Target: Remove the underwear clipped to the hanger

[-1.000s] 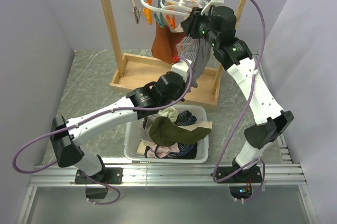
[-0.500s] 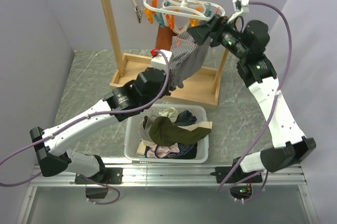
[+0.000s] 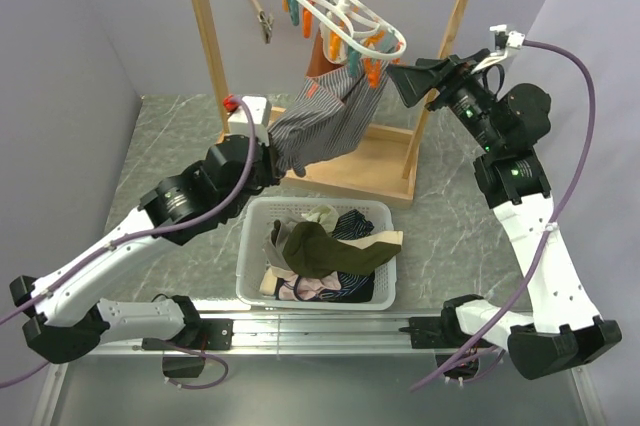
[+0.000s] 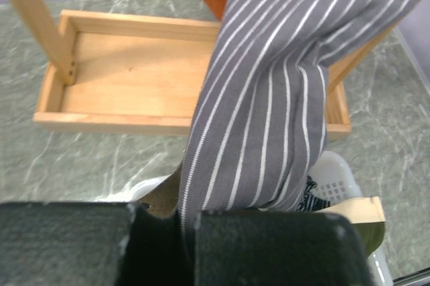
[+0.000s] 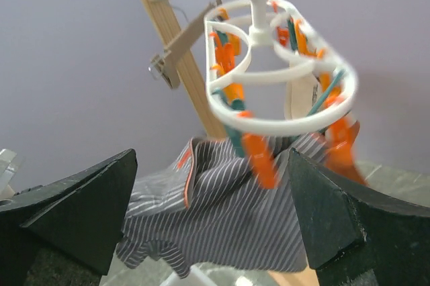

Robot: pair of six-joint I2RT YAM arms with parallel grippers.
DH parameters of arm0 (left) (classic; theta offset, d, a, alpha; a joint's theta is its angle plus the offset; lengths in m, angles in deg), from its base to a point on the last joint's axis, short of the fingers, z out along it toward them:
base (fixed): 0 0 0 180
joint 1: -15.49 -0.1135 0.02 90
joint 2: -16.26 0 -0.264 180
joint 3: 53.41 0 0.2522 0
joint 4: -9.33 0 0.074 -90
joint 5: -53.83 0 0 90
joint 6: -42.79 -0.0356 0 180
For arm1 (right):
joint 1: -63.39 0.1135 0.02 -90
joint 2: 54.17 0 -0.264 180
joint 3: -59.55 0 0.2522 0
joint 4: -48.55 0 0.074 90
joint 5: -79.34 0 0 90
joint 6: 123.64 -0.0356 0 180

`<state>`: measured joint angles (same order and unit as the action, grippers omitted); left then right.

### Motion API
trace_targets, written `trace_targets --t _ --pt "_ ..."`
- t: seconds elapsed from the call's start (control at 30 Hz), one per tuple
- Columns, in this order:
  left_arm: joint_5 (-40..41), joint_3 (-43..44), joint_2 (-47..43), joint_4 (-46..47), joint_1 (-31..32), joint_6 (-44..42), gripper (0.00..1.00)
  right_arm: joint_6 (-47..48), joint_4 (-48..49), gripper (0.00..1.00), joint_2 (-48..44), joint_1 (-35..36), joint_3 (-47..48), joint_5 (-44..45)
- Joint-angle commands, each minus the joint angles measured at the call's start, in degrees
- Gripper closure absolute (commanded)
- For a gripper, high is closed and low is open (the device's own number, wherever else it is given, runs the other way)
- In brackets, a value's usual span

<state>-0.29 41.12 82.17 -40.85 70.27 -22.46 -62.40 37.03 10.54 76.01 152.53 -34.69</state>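
Left hand (image 4: pixel 186 232) on striped underwear (image 4: pixel 269 98)

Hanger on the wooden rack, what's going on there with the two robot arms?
The left pincer is shut on the striped underwear, holding it stretched away from the hanger, which hangs tilted. The cloth's top end looks still caught at the pegs. The right pincer is open beside the hanger, gripping nothing. An orange piece hangs behind, and a basket below holds other clothes.
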Motion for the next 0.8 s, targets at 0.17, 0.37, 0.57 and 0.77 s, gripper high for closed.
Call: trace_targets --t 0.17,0.37,0.57,0.77 --pt "4.1 1.1 -4.9 -8.7 -0.6 3.8 1.00 0.2 2.4 0.00 0.2 -2.3 -0.1 2.7" --pt "3.8 1.5 -7.3 -11.9 -0.6 6.4 1.00 -0.9 4.1 0.02 2.3 -2.4 -1.3 -1.4" --pt "3.1 0.5 -9.1 -16.9 -0.6 10.4 1.00 -0.5 3.9 0.05 7.2 -2.5 1.3 -11.8" --pt "1.8 -1.6 -12.6 -19.1 -0.6 15.0 1.00 -2.8 8.1 0.08 9.1 -2.9 -0.2 -13.7"
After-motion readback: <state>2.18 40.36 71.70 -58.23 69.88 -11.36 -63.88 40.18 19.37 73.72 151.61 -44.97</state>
